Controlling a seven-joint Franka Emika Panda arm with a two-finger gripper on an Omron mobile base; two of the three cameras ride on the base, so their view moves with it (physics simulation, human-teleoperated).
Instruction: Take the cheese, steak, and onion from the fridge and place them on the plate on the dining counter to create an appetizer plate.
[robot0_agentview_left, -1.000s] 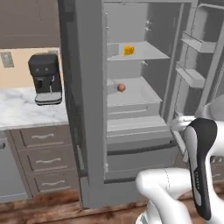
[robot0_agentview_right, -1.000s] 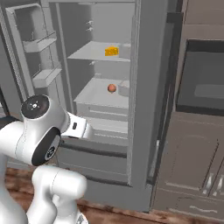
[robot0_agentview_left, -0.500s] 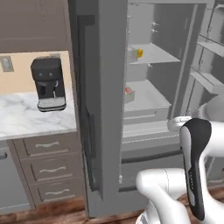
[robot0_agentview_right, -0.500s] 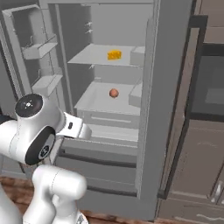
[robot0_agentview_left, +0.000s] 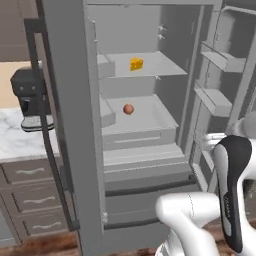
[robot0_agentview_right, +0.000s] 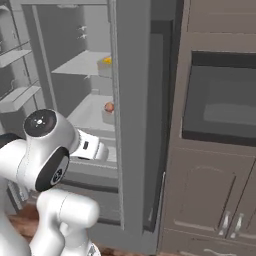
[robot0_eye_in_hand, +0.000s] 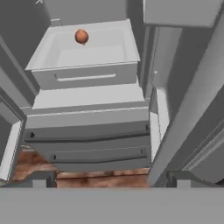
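Standing at the very start of the task, judging by how things lie: fridge (robot0_agentview_left: 70, 125) open, with the cheese (robot0_agentview_left: 136, 64) on the upper shelf and the onion (robot0_agentview_left: 128, 109) in the pale drawer below, both untouched. Seen also from the right base view, cheese (robot0_agentview_right: 107, 61) and onion (robot0_agentview_right: 109, 106) partly cut by the edge of the fridge door (robot0_agentview_right: 132, 125). From the hand view, onion (robot0_eye_in_hand: 81, 36) lying far at the back of the open drawer (robot0_eye_in_hand: 85, 57), well apart from the gripper (robot0_eye_in_hand: 111, 178). Steak not made out on any shelf; plate and dining counter out of sight here. Nothing carried: jaws spread wide, released, with only the lower drawers and wooden floor between the tips. All three foods left to fetch and set down, so nearly everything to do yet.

Compared with a second ago: whole scene shifted in both base views, so a drive of the base, not a move of the things. Coffee machine (robot0_agentview_left: 31, 97) now half hidden behind the left door, fridge interior closer and more central in the left view, microwave (robot0_agentview_right: 220, 102) much larger in the right view. Jaws as wide as before.
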